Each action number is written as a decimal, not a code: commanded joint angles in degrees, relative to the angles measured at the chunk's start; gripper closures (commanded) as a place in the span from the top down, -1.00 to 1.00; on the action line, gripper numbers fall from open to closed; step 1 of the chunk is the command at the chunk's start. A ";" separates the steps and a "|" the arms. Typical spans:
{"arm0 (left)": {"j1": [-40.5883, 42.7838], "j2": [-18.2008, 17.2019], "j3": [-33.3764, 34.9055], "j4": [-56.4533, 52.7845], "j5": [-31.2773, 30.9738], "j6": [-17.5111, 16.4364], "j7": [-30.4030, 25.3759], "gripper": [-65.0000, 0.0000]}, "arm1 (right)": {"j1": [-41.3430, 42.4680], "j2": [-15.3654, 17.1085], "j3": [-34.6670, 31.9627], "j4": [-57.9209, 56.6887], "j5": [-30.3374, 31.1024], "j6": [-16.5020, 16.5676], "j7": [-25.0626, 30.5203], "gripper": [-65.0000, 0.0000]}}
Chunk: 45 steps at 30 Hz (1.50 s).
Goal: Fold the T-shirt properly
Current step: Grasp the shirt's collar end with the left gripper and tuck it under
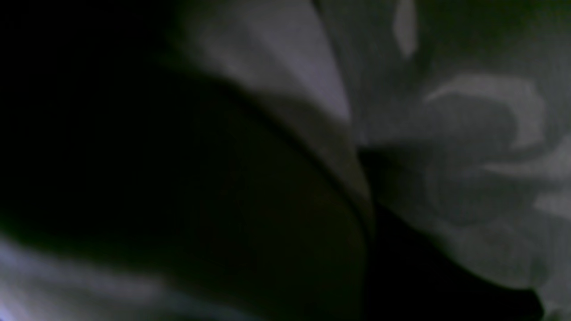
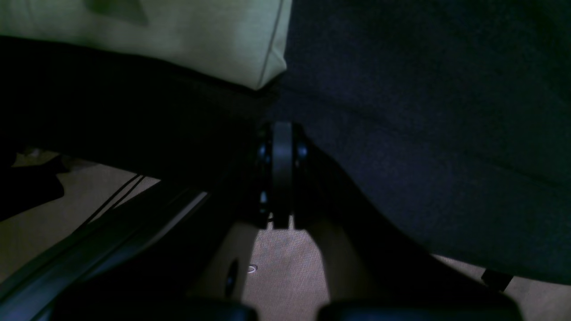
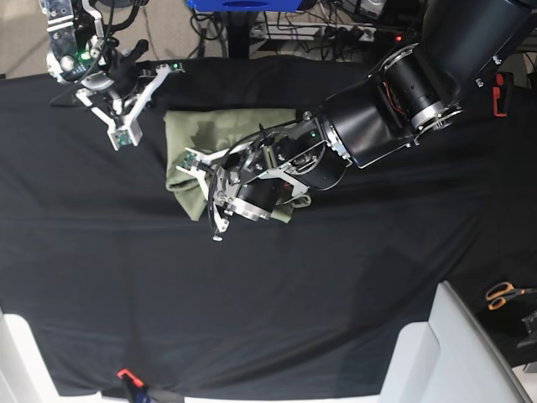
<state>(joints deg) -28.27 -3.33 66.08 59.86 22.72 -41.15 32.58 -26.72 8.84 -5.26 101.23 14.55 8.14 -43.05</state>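
The T-shirt (image 3: 231, 143) is a pale sage-green bundle, folded small, on the black tablecloth (image 3: 336, 294) left of centre. My left gripper (image 3: 203, 197) reaches across from the right and sits on the shirt's bunched near-left edge, shut on the cloth. In the left wrist view, blurred pale fabric (image 1: 468, 133) fills the frame beside a dark finger (image 1: 250, 191). My right gripper (image 3: 147, 94) hovers at the back left, shut and empty. In the right wrist view, its closed fingertips (image 2: 282, 133) stop just short of the shirt's hemmed corner (image 2: 250, 58).
Orange-handled scissors (image 3: 503, 294) lie at the right edge. A white panel (image 3: 445, 344) stands at the near right corner. The table's back edge and the beige floor (image 2: 285, 263) show under the right wrist. A small red object (image 3: 126, 375) sits at the front edge.
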 commanded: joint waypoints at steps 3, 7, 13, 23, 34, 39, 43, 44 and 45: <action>0.27 0.48 -0.02 -0.73 -1.05 1.15 -2.38 -1.00 | -0.05 0.26 0.11 0.97 0.18 0.08 0.81 -1.00; -0.87 0.39 -0.02 -0.73 -1.14 1.15 -2.38 -0.20 | -0.05 0.26 0.11 0.88 0.18 0.08 0.81 -1.00; -3.24 0.48 -0.02 -0.29 -1.14 1.15 -2.29 0.67 | -0.05 0.26 -0.33 0.88 0.18 0.08 0.72 -1.00; -10.98 1.71 -0.63 -0.21 -1.67 1.15 -2.20 0.77 | -0.05 0.17 -0.41 0.88 0.18 0.08 0.63 -1.00; -10.80 3.20 -10.48 1.20 -1.14 1.15 -2.20 0.77 | 0.30 0.17 -0.41 0.88 0.18 0.08 0.63 -1.00; -8.26 2.67 -10.48 5.16 -1.05 1.15 -1.06 0.77 | 0.30 0.17 -0.41 0.88 0.18 0.08 0.54 -1.00; -8.26 1.27 -10.39 8.41 -0.96 1.15 4.83 0.77 | 0.30 0.17 -0.41 0.88 0.18 0.08 0.54 -1.00; -8.26 0.12 -10.39 9.64 -0.96 1.15 5.18 0.77 | 0.30 0.17 -0.41 0.88 0.18 0.08 0.54 -1.00; -8.26 -0.58 -10.39 10.96 -0.96 1.15 5.53 0.77 | 0.30 0.17 -0.41 0.88 0.18 0.08 0.54 -1.00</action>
<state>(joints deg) -34.92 -4.40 56.05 69.93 21.23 -40.49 38.02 -26.55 8.69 -5.74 101.23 14.55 8.08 -43.11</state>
